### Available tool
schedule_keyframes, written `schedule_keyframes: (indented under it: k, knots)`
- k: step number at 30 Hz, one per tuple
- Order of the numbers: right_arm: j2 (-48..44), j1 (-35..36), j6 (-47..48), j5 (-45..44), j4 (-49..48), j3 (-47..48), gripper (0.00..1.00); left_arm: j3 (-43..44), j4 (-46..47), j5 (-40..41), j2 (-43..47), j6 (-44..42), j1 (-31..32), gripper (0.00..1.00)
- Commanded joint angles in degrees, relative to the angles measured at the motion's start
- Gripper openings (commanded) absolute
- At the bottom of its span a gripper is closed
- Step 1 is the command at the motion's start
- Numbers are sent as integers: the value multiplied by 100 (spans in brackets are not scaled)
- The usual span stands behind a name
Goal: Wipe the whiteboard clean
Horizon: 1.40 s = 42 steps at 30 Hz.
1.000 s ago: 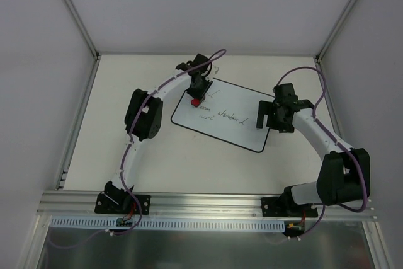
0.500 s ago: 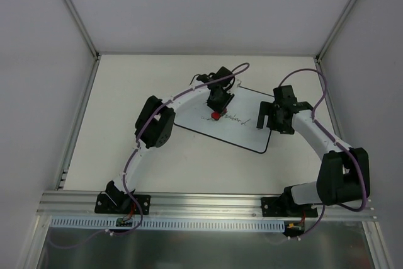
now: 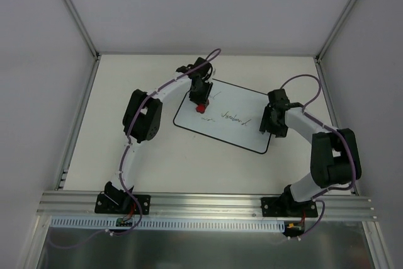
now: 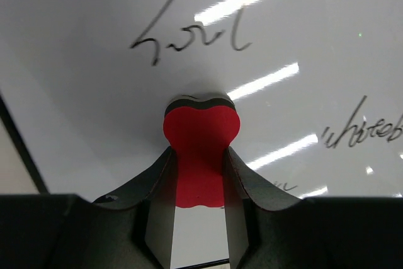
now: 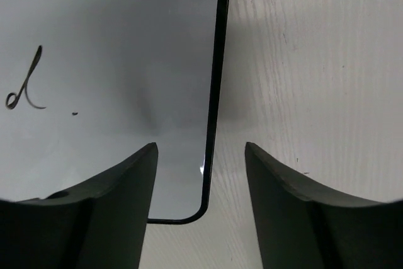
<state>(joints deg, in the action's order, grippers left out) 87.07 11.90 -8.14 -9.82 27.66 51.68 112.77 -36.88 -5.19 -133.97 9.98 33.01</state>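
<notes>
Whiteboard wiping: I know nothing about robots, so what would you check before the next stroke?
1. Red eraser gripped in left tool: ok.
2. Eraser touching whiteboard: ok, it seems.
3. Whiteboard clean: not ok, handwriting on it.
4. Right tool astride whiteboard's edge, jaws apart: ok.
5. Right tool pinning whiteboard down: cannot tell.
6. Whiteboard flat on table: ok.

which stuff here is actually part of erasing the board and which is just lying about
Part of the job: whiteboard; handwriting on it; red eraser, clamped in the left end effector; right end effector, jaws apart astride the board's edge.
Just there: table; metal rail at the near edge; purple cables on the arms.
</notes>
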Motion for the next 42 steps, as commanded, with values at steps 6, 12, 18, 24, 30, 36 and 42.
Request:
schedule_keyframes:
  k: [6,12,18,24,30,36,42]
  knots:
    - [689,-65,-610,-151,-542,-27,46,-326,-434,484,126,-154,-409,0]
    - [680,-135,-758,218,-508,-88,46,-326,-486,432,38,-251,-471,0]
    - [627,-162,-1040,358,-288,-106,48,-466,-513,185,-15,-145,-340,0]
    - [698,-179,-979,516,-85,44,47,-353,-530,-147,-137,3,108,0]
    - [733,-179,-882,569,-59,88,46,-133,-574,-430,-392,250,688,0]
    - [794,-188,-794,534,-59,114,47,-150,-574,-518,-463,689,1146,0]
    - [821,-179,-742,552,-50,123,47,-835,-574,176,10,1067,664,0]
